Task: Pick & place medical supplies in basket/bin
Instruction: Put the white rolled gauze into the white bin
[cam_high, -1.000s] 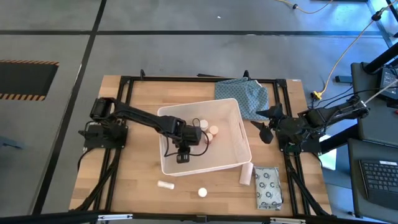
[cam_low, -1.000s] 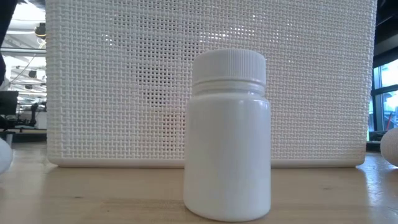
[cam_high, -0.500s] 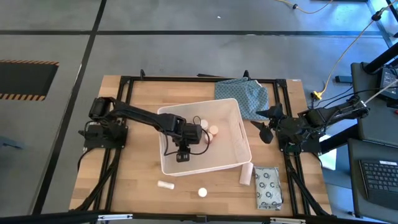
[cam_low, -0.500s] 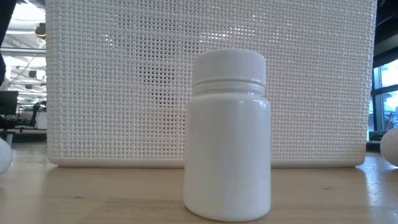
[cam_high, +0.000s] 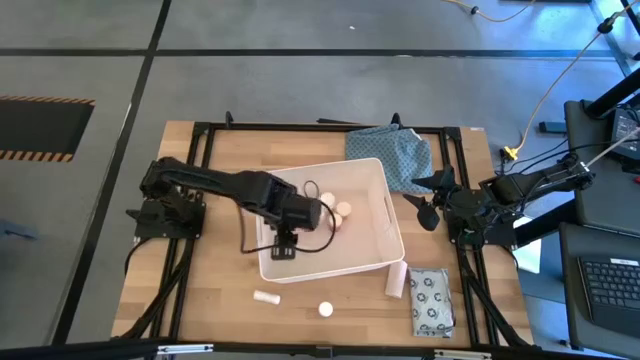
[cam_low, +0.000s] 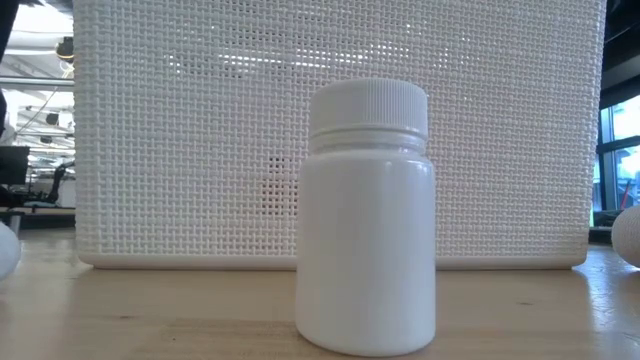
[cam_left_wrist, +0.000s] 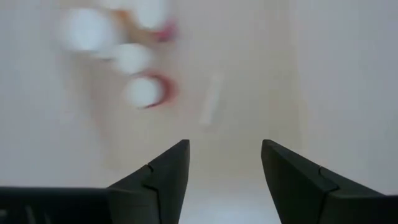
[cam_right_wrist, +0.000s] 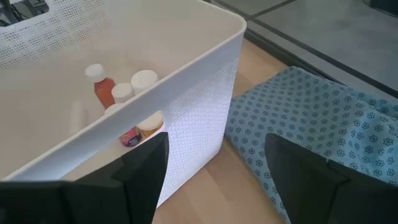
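Note:
The white tub stands mid-table. It holds white bottles, a red one and a short white tube. My left gripper hovers open and empty above the tub's near-left part, fingers pointing down. On the bare table near the tub lie a white tube, a small white bottle standing upright, another tube and the ring-printed packet. My right gripper waits open at the tub's right side.
The blue-green patterned cloth lies at the table's far right, beside the tub's far corner. A black frame borders the table. Bare wood shows left of the tub and along the near edge.
My left gripper has shifted a little toward the table's left edge above the tub, rising and pointing down. The supplies on the table have kept their places.

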